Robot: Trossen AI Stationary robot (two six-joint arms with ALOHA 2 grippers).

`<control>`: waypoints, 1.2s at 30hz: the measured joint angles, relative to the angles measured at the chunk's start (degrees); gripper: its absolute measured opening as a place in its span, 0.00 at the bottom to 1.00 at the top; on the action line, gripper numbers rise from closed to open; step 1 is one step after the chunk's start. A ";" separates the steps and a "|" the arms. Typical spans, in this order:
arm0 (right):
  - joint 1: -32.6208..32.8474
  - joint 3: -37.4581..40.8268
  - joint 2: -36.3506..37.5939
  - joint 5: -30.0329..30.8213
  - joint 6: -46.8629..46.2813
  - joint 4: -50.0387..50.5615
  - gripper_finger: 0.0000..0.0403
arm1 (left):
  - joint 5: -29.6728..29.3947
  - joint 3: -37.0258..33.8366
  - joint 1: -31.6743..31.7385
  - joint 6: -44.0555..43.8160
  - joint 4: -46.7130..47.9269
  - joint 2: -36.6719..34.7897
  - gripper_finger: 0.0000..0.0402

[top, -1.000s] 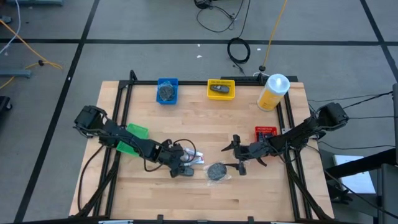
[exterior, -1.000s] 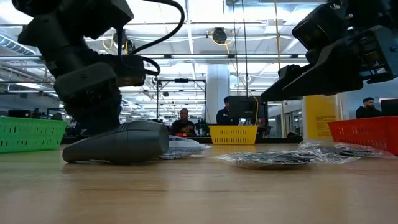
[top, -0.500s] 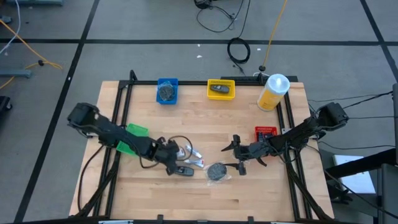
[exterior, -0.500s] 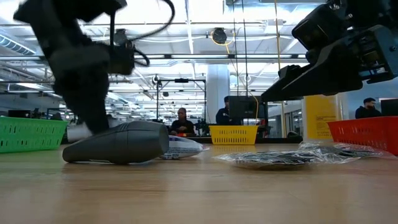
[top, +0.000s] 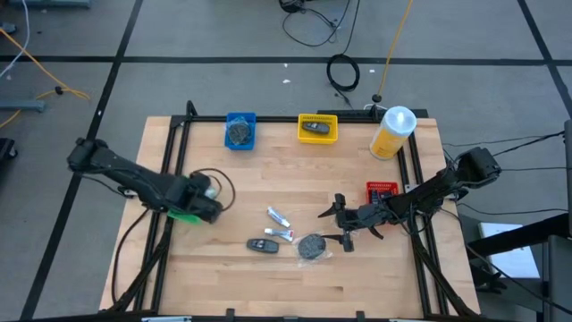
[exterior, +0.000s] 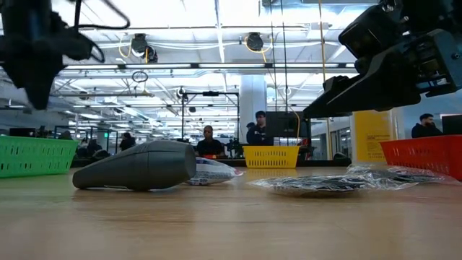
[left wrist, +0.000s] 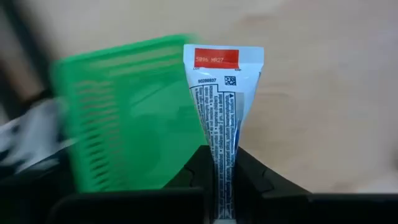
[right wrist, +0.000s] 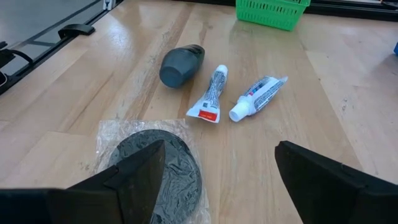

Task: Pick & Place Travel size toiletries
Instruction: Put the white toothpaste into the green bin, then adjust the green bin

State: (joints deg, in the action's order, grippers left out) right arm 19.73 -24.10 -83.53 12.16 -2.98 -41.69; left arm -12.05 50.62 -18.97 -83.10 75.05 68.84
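My left gripper [top: 211, 191] hangs over the green tray [top: 190, 200] at the table's left, shut on a slim silver-white tube [left wrist: 221, 93]. On the wood at mid-table lie two more tubes [top: 277, 216] [top: 280, 234], a dark oblong bottle [top: 262, 244] on its side and a grey disc in clear wrap [top: 313, 247]. My right gripper [top: 341, 224] stands open just right of the disc, touching nothing; its wrist view shows the disc [right wrist: 158, 165], the bottle [right wrist: 181, 65] and both tubes [right wrist: 210, 93] [right wrist: 258, 96]. My left gripper pinches the tube between its two fingers at the narrow end [left wrist: 219, 171] nearest the wrist. The flat crimped end with the red band [left wrist: 217, 59] points away from the fingers. The tube is lifted clear, over the green tray's edge [left wrist: 124, 106].
A blue tray [top: 239, 131] holding a disc and a yellow tray [top: 317, 128] holding a dark item sit at the far edge. The tall yellow bottle [top: 393, 131] stands far right, with a red tray [top: 382, 191] below it. Bare wood lies along the near edge.
My left gripper has risen from beside the dark bottle at mid-table and swung toward the table's left and far side, to the green tray, carrying one tube with it. The dark bottle, two tubes and the disc stay where they were.
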 joint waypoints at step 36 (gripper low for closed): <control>0.00 0.00 0.00 -0.20 -0.46 -0.09 0.73 | 6.17 -7.79 14.96 6.39 0.16 2.10 0.16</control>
State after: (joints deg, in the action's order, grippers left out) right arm 19.73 -24.10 -83.53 11.97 -3.44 -41.78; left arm -5.88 42.83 -4.00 -76.72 75.21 70.94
